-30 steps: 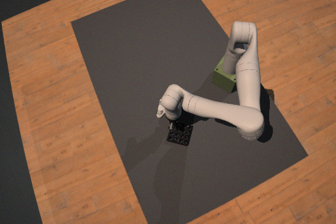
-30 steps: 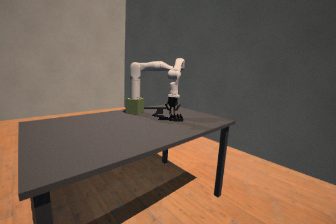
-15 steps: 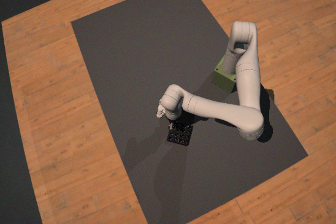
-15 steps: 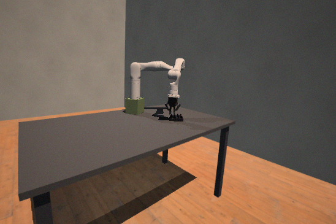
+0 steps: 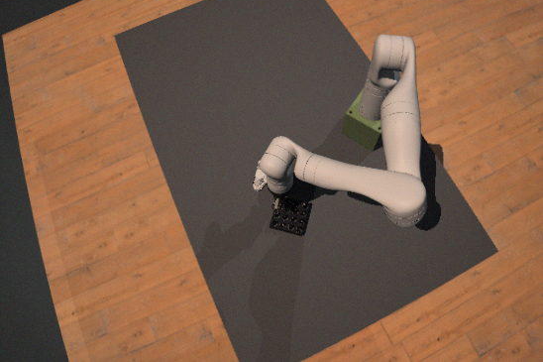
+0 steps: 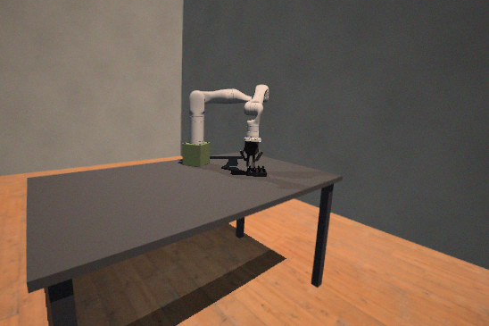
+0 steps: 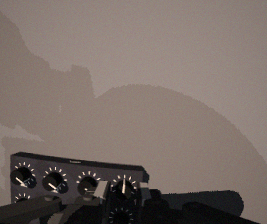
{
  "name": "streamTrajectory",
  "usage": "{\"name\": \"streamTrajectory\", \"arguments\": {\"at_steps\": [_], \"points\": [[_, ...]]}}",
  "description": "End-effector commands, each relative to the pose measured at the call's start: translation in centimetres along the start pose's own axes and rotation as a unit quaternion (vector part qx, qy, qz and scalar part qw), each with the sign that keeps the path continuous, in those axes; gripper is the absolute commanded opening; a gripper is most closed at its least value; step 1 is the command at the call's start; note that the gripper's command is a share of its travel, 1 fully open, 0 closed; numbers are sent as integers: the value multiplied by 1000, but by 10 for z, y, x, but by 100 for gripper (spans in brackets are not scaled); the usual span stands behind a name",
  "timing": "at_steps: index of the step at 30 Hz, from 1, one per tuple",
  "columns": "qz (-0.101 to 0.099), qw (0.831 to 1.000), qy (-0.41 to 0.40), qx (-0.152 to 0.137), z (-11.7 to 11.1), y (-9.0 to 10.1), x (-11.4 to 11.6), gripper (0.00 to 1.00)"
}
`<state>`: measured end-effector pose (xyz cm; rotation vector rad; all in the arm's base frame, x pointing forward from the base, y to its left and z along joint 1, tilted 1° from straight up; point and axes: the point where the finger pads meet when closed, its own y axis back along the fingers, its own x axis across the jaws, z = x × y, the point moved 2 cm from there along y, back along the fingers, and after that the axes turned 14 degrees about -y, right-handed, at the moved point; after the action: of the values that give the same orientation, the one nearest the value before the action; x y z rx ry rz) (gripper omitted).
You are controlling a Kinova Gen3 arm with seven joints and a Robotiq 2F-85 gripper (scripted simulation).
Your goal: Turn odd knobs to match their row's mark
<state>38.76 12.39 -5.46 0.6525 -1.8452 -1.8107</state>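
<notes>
The black knob box point(image 5: 290, 232) point(image 6: 257, 174) point(image 7: 74, 169) stands on the table. In the wrist view its ring gaps face down, so the top row reads as row A. My gripper point(image 6: 252, 166) point(image 7: 123, 195) points down over the box, partly open, one fingertip on each side of knob A4 point(image 7: 124, 189); narrow gaps seem to show beside the knob. A4's white line points up, near its middle mark. Knobs A1 point(image 7: 23, 177) and A2 point(image 7: 54, 182) show lines slanting at their lower parts; A3 point(image 7: 88, 186) is partly covered by a finger. Most lower rows are hidden; names are unreadable.
The grey table point(image 5: 198, 77) point(image 6: 147, 208) carries the box and the green base block point(image 5: 361, 131) point(image 6: 195, 154) of the arm. The forearm point(image 5: 342, 178) reaches across to the box. Arm shadows fall around the box.
</notes>
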Motion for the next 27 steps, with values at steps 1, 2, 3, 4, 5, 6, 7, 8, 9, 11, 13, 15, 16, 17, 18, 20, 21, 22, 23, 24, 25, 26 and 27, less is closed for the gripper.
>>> {"name": "streamTrajectory", "arguments": {"at_steps": [1, 2, 3, 4, 5, 6, 7, 8, 9, 11, 13, 15, 16, 17, 18, 20, 21, 22, 23, 24, 25, 26, 27], "points": [[-1, 1000, 0, 0, 0, 1, 0, 19], [-1, 1000, 0, 0, 0, 1, 0, 19], [-1, 1000, 0, 0, 0, 1, 0, 19], [-1, 1000, 0, 0, 0, 1, 0, 19], [-1, 1000, 0, 0, 0, 1, 0, 19], [-1, 1000, 0, 0, 0, 1, 0, 19], [-1, 1000, 0, 0, 0, 1, 0, 19], [-1, 1000, 0, 0, 0, 1, 0, 19], [-1, 1000, 0, 0, 0, 1, 0, 19], [-1, 1000, 0, 0, 0, 1, 0, 19], [-1, 1000, 0, 0, 0, 0, 0, 19], [-1, 1000, 0, 0, 0, 0, 0, 19], [-1, 1000, 0, 0, 0, -1, 0, 19], [-1, 1000, 0, 0, 0, -1, 0, 19], [-1, 1000, 0, 0, 0, -1, 0, 19], [-1, 1000, 0, 0, 0, -2, 0, 19], [-1, 1000, 0, 0, 0, -2, 0, 19], [-1, 1000, 0, 0, 0, -3, 0, 19], [-1, 1000, 0, 0, 0, -4, 0, 19], [-1, 1000, 0, 0, 0, -5, 0, 19], [-1, 1000, 0, 0, 0, -5, 0, 19], [-1, 1000, 0, 0, 0, -6, 0, 19], [-1, 1000, 0, 0, 0, -7, 0, 19]]}}
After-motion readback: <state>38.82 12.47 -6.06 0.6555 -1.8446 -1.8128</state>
